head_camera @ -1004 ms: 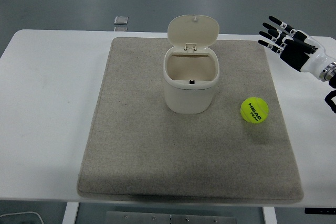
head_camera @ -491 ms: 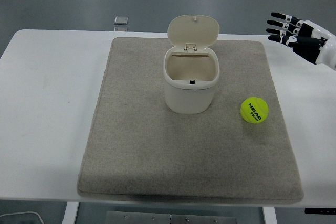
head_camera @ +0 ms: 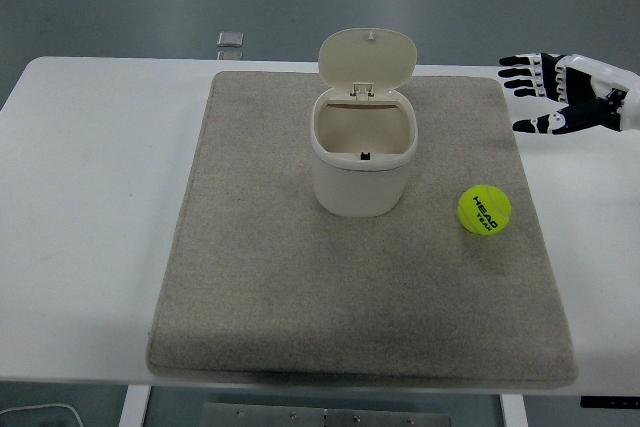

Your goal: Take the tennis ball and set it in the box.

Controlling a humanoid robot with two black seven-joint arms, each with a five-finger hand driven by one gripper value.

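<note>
Head view: lid-up box [head_camera: 363,152], empty

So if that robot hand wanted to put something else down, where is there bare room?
Plenty: the mat is bare left of the box and along its whole near side. The white table left of the mat is bare too. Only the right side is busier, with the tennis ball and the open right robot hand above it.
</note>
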